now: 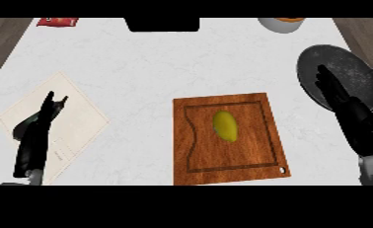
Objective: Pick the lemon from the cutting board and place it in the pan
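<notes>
Lemon (226, 126): lies near the middle of the cutting board (229, 138), untouched.
Pan (336, 76): at 2 o'clock from the lemon, off the board, partly behind the right hand.
Right hand (336, 94): at 3 o'clock, fingers straight, holding nothing.
Left hand (45, 116): at 9 o'clock over a pale mat (73, 106), fingers relaxed, holding nothing.
Counter (146, 64): white; a bowl (280, 23) sits at 1 o'clock by the far edge.

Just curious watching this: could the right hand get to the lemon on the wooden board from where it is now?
Probably yes. The right hand is open over the pan, and nothing stands between it and the lemon, which lies uncovered on the cutting board.
</notes>
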{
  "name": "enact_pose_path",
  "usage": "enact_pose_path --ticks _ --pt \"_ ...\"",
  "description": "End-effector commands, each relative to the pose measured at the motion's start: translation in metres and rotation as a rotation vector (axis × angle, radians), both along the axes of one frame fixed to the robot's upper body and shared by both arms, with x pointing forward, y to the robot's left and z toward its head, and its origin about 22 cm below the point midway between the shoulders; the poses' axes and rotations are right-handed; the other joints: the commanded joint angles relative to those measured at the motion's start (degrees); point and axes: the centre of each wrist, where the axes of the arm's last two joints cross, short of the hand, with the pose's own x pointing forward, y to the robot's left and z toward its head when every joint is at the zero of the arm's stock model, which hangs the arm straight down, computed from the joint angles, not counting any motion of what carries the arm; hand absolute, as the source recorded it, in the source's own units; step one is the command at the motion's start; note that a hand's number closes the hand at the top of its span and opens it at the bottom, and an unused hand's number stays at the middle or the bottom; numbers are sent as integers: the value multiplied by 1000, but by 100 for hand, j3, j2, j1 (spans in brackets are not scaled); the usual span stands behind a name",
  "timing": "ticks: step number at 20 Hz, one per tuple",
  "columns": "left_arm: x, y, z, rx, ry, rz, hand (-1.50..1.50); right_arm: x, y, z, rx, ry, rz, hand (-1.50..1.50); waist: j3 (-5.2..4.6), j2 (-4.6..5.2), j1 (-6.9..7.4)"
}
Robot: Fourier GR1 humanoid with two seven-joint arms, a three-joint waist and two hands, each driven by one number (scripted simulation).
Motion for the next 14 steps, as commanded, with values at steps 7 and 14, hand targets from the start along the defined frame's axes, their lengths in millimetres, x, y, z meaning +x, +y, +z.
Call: enact_pose_path --ticks 7,14 --pt "26 -127 46 -389 -291 -479 0 43 46 58 -117 -293 464 150 -48 43 224" --pt "20 -111 38 -450 -299 -482 0 41 -28 -9 176 -248 626 -150 -10 38 80"
